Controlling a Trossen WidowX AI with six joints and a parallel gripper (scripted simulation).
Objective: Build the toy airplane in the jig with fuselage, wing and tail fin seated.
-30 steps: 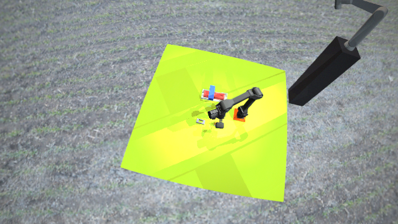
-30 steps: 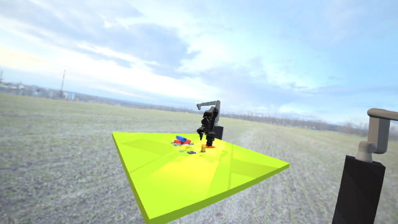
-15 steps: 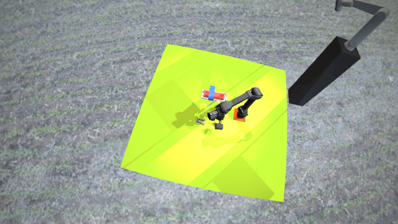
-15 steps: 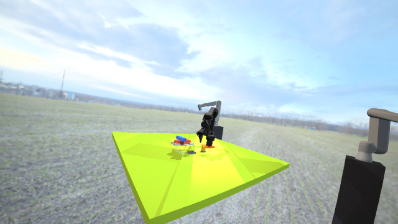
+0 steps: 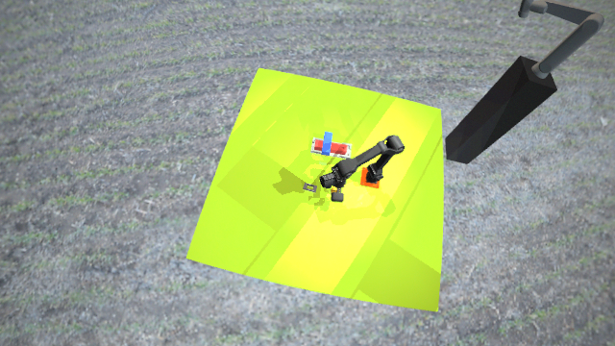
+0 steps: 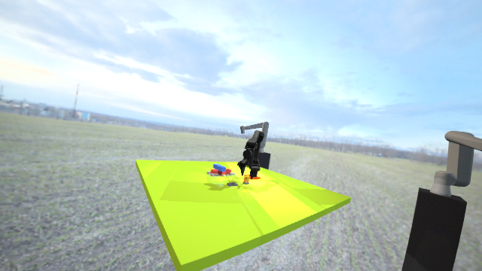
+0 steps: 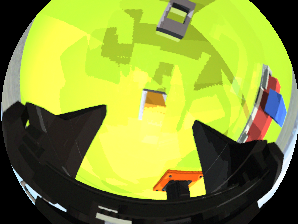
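Observation:
The red fuselage (image 5: pixel 340 148) (image 6: pixel 227 172) (image 7: pixel 258 127) lies lengthwise in the pale cradle (image 7: pixel 265 73). The blue wing (image 5: pixel 327 142) (image 6: pixel 219 168) (image 7: pixel 275 107) lies across the top of the fuselage; its tab and socket are hidden, and I cannot tell how fully it sits. The orange tail fin (image 6: pixel 246 179) (image 7: pixel 155 101) stands apart from the cradle, mostly covered by the arm in the top view. My gripper (image 6: pixel 242 173) (image 7: pixel 150 116) is open and empty, pointing down above the table, with the fin between and beyond its fingertips in the wrist view.
A small grey hollow block (image 5: pixel 306 186) (image 6: pixel 232 185) (image 7: pixel 171 30) lies near the fin, on the side away from the arm's base. The orange base plate (image 5: pixel 365 183) (image 7: pixel 167 181) is on the other side. A dark pedestal (image 5: pixel 500 111) with a grey arm stands beyond the table.

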